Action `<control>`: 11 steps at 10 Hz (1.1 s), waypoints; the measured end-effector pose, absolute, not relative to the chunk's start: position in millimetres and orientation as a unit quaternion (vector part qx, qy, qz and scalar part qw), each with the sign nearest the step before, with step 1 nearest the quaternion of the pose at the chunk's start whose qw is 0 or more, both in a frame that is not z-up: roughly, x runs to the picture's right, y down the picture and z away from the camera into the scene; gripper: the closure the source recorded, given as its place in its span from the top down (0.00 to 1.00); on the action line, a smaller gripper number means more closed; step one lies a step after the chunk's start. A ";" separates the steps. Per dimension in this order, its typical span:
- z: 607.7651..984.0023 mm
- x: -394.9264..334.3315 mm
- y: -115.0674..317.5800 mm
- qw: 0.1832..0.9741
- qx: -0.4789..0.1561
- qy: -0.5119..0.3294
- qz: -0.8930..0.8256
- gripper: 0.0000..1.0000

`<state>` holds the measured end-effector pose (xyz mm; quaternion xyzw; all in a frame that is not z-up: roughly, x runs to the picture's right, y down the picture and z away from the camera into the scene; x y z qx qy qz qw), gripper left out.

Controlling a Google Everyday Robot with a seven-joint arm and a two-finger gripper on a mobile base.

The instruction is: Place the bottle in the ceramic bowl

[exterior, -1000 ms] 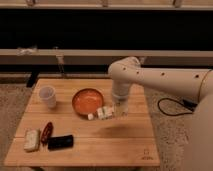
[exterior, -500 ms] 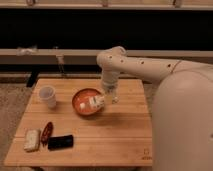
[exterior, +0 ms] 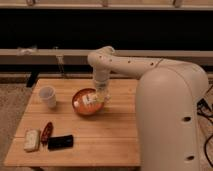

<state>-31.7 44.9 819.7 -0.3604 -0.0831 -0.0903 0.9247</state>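
The orange-red ceramic bowl [exterior: 82,106] sits on the wooden table [exterior: 110,135], left of centre. The whitish bottle [exterior: 90,98] lies on its side over the bowl's inside, at the tip of my gripper [exterior: 101,95]. The gripper reaches down from the white arm [exterior: 125,65] over the bowl's right rim and is opening at the bottle. I cannot tell whether the bottle touches the bowl's bottom.
A white cup [exterior: 47,96] stands left of the bowl. Near the front left corner lie a pale packet [exterior: 32,140], a red-brown snack bag [exterior: 46,132] and a black flat object [exterior: 60,142]. A dark wall and rail run behind the table.
The gripper has carried the bottle left from the table's middle to over the bowl, then lowered it slightly into the bowl.
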 end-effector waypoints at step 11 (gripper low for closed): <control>844.0 -33.3 34.3 0.928 -0.356 -0.081 -0.080 0.80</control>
